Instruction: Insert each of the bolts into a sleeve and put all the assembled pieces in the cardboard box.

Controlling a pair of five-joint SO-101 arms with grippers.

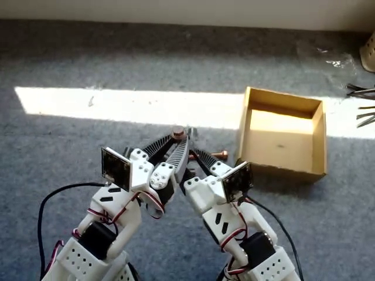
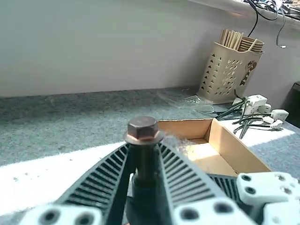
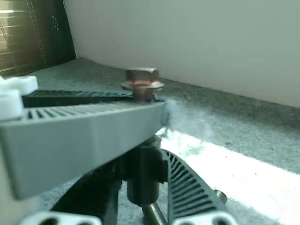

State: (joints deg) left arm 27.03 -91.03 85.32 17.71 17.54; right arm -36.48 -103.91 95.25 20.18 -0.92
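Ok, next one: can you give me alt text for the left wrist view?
The left gripper is shut on a brown bolt, hex head up, with a dark sleeve lower down between the fingers. Behind, on grey carpet, sits an open cardboard box, with a beige holder of sticks by the wall.

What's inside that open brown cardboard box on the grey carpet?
The open brown cardboard box shows a bare sunlit floor, with no bolts or sleeves on it. Its near wall hides a strip of floor behind it.
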